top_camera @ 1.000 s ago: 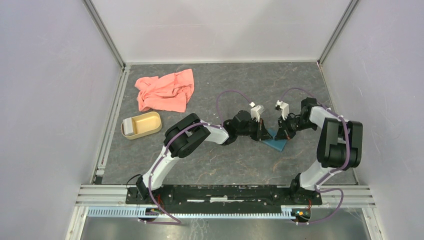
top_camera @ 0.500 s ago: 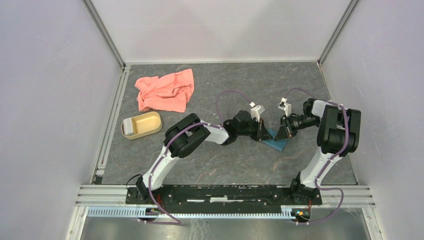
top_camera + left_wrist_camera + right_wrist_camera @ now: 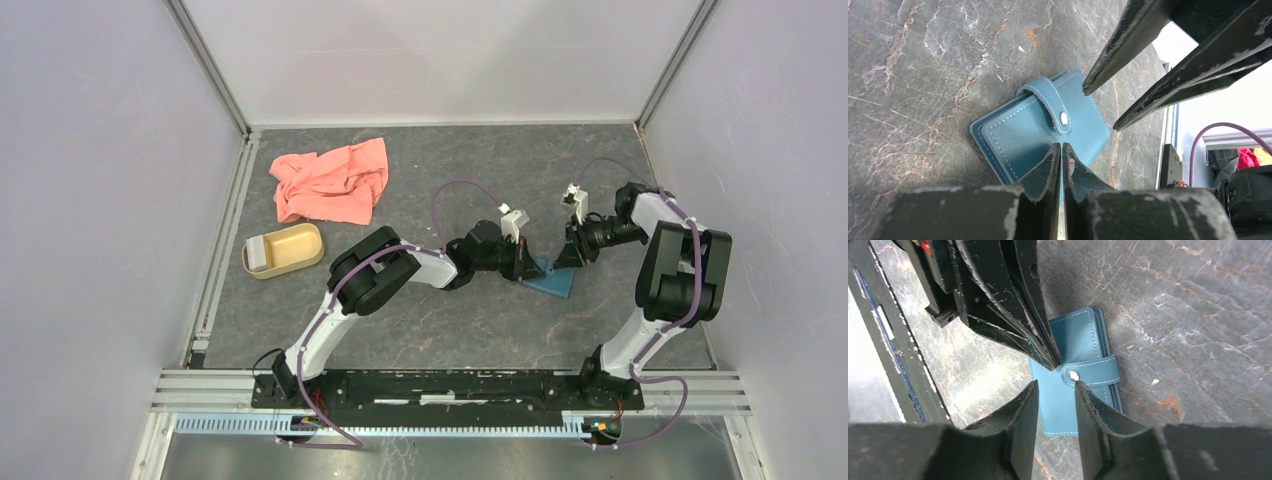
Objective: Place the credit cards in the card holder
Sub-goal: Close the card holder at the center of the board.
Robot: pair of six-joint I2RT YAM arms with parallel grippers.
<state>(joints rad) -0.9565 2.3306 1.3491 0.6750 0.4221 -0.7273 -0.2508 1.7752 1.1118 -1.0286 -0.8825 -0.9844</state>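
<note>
The card holder (image 3: 1018,135) lies flat and closed on the grey table (image 3: 470,330), right of centre between the two arms, its snap tab (image 3: 1050,102) buttoned over the cover. The left gripper (image 3: 1061,150) has its fingers pressed together, nothing visible between them, with the tips resting on the holder's cover just beside the snap. The right gripper (image 3: 1057,387) comes in from the opposite side with its fingers spread. Its tips sit low over the cover on either side of the snap end of the tab and grasp nothing. Neither gripper carries a card. A pale flat thing (image 3: 259,253) sits in the tan dish (image 3: 300,262) far to the left, and whether it is the cards I cannot tell. The step in hand looks like opening the holder. The next move probably calls for the right fingers to pinch the tab's free end and peel it off the snap while the left tips pin the cover down, so the light wallet does not slide or lift.
</note>
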